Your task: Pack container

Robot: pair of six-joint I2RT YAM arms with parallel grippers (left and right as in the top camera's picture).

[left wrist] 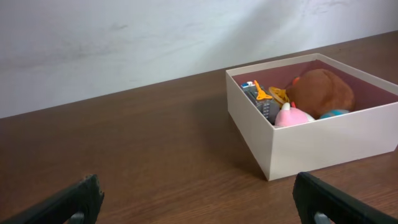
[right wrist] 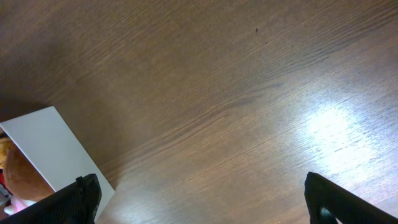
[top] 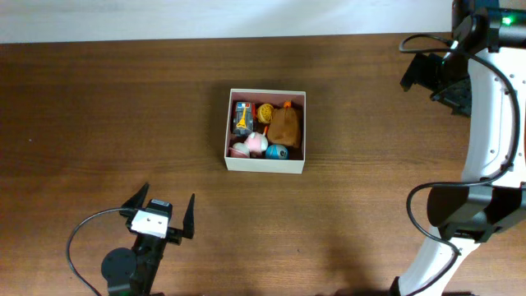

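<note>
Presently the container [top: 265, 163] sits on the table [top: 99, 115] near its middle, upright and open at the top. Its contents include a brown plush toy [top: 284, 127], a pink toy [top: 255, 143], a blue ball [top: 276, 151] and a grey toy with orange parts [top: 242, 117].

In the overhead view the left gripper [top: 169, 192] has its fingers spread with nothing between them. The container lies at about 2 o'clock from it, well apart. The left wrist view places the box at upper right, clear of both fingers [left wrist: 81, 200].

The right gripper [top: 429, 82] also has its fingers spread, with nothing held. The container lies at about 9 o'clock from it, well apart. In the right wrist view, one cream wall shows beside the left finger [right wrist: 81, 198]; whether they touch cannot be told.
</note>
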